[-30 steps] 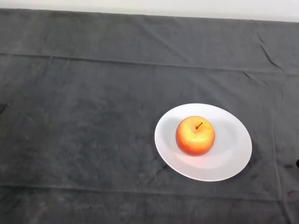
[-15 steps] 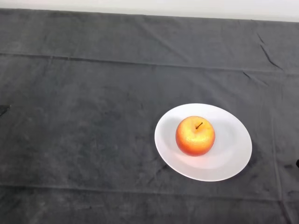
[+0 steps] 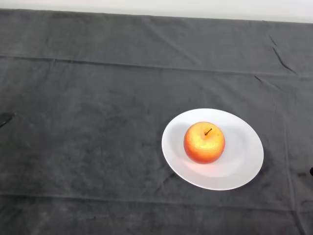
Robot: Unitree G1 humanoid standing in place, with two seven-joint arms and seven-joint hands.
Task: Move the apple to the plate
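Note:
A red and yellow apple (image 3: 204, 142) stands upright, stem up, in the middle of a white plate (image 3: 242, 161). The plate lies on the dark cloth, right of centre and toward the near side of the table.
The dark cloth (image 3: 98, 107) covers the whole table and has a few creases. The table's far edge (image 3: 156, 14) runs along the top, with a light wall behind it.

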